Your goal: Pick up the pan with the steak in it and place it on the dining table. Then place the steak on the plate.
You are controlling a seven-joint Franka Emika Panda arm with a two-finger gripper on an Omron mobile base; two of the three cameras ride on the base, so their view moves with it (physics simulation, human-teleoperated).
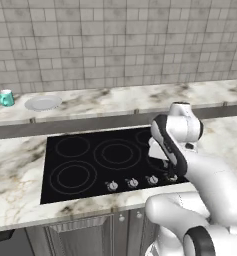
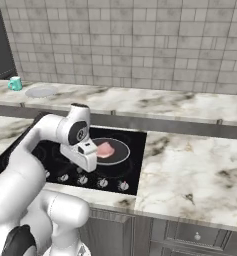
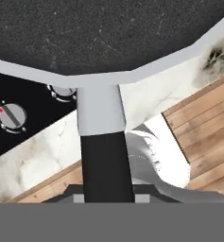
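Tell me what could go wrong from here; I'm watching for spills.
The pincer is shut on the pan far out on its handle, so the pan may tip when carried. The steak lies loose inside and could slide out. Carrying it to the plate means crossing a raised ledge.

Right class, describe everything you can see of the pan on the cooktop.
The pan is small, round and black with a thin pale rim. It is held raised above the black cooktop at its right side, the pink steak lying inside. In the hand view its short straight handle, pale then black, runs into the shut end effector.
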